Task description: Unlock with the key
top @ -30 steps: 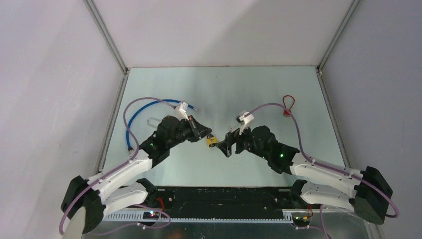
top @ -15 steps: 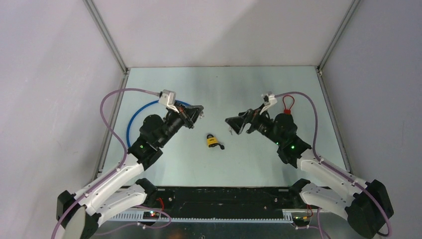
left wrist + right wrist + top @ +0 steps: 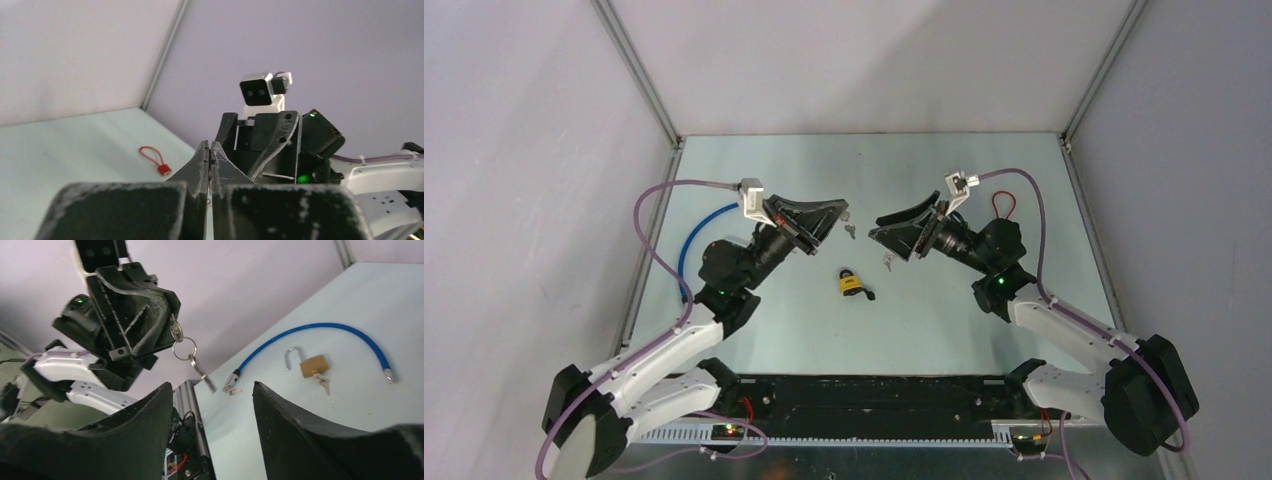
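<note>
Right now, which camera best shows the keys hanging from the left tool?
The right wrist view: the keys hang from the left tool, large and clear. Top view shows a tiny speck; left wrist view hides them.

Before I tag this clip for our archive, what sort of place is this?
Probably a robotics lab test cell: a left arm and right arm bolted to a table, plain pale walls with metal posts, and practice props: a yellow padlock, a blue cable, keys pinched in the left hand.

Pale walls (image 3: 524, 150), metal frame (image 3: 638, 75), teal tabletop (image 3: 874, 170)
</note>
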You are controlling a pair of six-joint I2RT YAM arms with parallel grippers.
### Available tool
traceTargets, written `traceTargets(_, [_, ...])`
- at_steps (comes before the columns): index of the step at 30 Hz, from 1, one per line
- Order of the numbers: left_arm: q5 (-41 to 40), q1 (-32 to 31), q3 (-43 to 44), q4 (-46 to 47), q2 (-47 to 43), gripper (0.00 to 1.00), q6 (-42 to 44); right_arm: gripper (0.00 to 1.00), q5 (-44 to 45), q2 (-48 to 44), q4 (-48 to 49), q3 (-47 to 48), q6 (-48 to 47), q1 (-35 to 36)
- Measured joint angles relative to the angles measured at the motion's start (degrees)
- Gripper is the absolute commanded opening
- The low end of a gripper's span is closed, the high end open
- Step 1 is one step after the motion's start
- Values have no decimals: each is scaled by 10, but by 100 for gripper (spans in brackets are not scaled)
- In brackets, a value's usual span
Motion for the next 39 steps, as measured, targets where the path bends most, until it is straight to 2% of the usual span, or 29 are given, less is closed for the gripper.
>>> traceTargets(6, [36, -1, -5, 91, 28, 0, -47, 53, -34, 3, 32, 29, 10, 1])
traceTargets(13, [54, -9, -5, 144, 53, 0, -81, 45, -47, 7, 51, 53, 9, 7])
traceTargets(39, [66, -27, -5, 172, 76, 0, -105, 22, -64, 21, 53, 72, -3, 25])
